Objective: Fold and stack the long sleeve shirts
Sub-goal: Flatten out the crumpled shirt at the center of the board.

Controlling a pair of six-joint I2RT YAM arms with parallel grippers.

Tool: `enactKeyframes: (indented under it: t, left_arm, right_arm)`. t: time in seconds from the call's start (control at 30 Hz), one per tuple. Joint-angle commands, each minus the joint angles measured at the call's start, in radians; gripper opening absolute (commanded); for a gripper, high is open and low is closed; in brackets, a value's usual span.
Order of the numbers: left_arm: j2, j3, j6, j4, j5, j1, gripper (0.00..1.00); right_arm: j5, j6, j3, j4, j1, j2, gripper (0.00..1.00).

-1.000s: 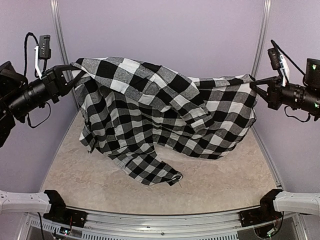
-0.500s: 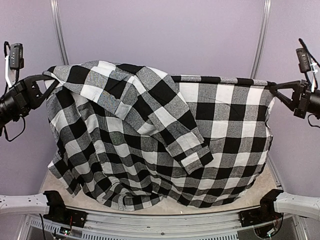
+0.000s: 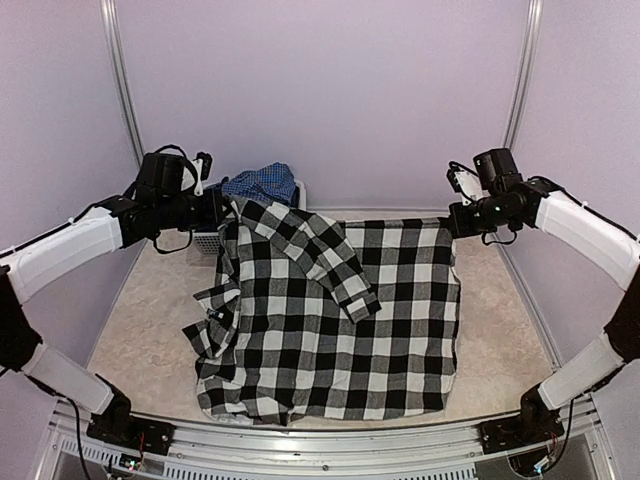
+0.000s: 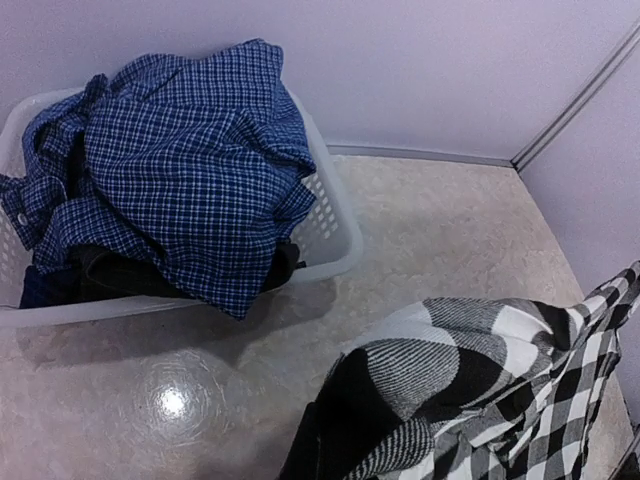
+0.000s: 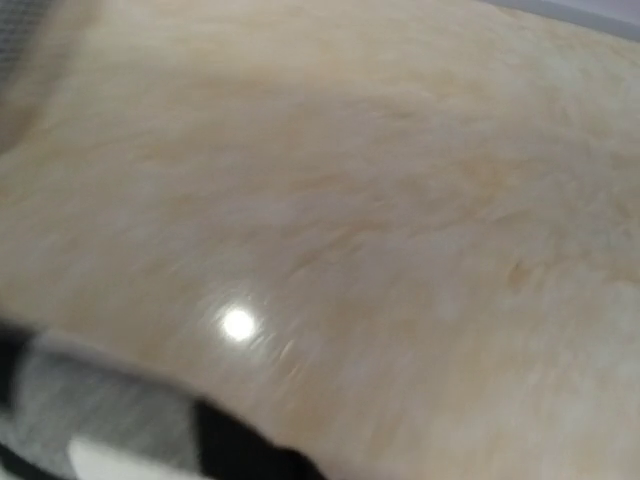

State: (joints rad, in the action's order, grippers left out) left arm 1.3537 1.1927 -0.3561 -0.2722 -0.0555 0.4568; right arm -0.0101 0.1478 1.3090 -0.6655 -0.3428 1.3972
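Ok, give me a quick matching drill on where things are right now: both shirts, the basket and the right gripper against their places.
Things:
1. checked shirt
2. blue shirt
3. basket
4. right gripper

Places:
A. far left corner of the table
B. at the checked shirt's far right corner
C. spread over the table
D. heaped in the basket

Pairs: 1-C, 2-D, 3-A, 4-B
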Motion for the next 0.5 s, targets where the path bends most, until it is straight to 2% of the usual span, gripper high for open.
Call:
enactKeyframes:
  t: [0.0,0.13,0.2,0.23,0.27,0.33,0.37,0.43,0.47]
  left_arm:
    - [0.164,0.072,-0.024,0.222,-0.037,-0.094,0.0]
    - [0.404,0.215,-0.042,0.244,-0.071,-0.121,0.0]
    - [0.474,0.241,-0.053,0.263,-0.043,-0.124,0.03]
    - [0.506,0.243,-0.056,0.291,-0.037,-0.124,0.08]
    - [0.523,0.248,-0.061,0.301,-0.034,-0.126,0.17]
    - [0.551,0.254,-0.063,0.314,-0.031,-0.125,0.4]
    - [0.56,0.248,-0.065,0.325,-0.025,-0.125,0.49]
    - [0.564,0.237,-0.063,0.332,0.013,-0.126,0.58]
    - [0.557,0.228,-0.063,0.334,0.043,-0.127,0.64]
  right_arm:
    - [-0.038,-0.045,0.13,0.214,0.08,0.193,0.0]
    - [-0.083,-0.07,0.303,0.246,0.097,0.421,0.0]
    - [-0.102,-0.078,0.346,0.273,0.102,0.5,0.0]
    - [-0.1,-0.081,0.364,0.279,0.104,0.532,0.0]
    - [-0.105,-0.081,0.377,0.28,0.105,0.56,0.08]
    - [-0.091,-0.078,0.379,0.284,0.105,0.585,0.29]
    - [-0.09,-0.075,0.367,0.285,0.104,0.584,0.36]
    - [-0.08,-0.068,0.312,0.31,0.104,0.549,0.47]
    - [-0.083,-0.063,0.269,0.331,0.105,0.516,0.6]
